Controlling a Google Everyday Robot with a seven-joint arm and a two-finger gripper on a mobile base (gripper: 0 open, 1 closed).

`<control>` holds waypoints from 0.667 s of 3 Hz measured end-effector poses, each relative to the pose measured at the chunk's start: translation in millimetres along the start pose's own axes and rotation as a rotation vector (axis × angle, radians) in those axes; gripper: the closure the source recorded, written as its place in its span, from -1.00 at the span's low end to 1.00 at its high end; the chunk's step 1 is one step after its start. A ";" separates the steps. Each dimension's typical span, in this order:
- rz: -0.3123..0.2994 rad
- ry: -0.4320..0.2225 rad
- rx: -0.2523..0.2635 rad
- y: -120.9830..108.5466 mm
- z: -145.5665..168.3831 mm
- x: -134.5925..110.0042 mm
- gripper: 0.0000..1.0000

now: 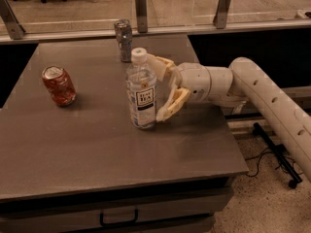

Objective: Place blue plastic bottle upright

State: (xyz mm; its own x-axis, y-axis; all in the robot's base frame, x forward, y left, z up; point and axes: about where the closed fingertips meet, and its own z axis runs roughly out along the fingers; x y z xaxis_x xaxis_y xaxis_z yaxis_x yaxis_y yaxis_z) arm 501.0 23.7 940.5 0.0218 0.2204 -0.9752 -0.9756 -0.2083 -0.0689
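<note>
The blue plastic bottle (141, 92), clear with a white cap and a white label with dark text, stands upright on the grey table (97, 149) near its middle. My gripper (157, 87) is just to the right of the bottle, reaching in from the right on the white arm (262, 96). Its fingers are spread open: one fingertip is behind the bottle's shoulder and the other is beside its base. The gripper holds nothing.
A red soda can (58, 85) stands upright at the left of the table. A silver can (123, 40) stands at the back, behind the bottle. The table's right edge is under my arm, and a rail with posts (141, 6) runs behind the table.
</note>
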 end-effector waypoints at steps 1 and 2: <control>-0.022 0.045 0.002 3.1 -6.4 -3.8 -1.00; -0.060 0.156 0.046 1.4 -25.7 -15.2 -1.00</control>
State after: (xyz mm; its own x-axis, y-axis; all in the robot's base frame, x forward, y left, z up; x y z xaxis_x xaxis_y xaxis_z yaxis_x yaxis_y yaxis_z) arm 504.9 -4.5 949.8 0.1100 0.0798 -0.9907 -0.9806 -0.1542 -0.1213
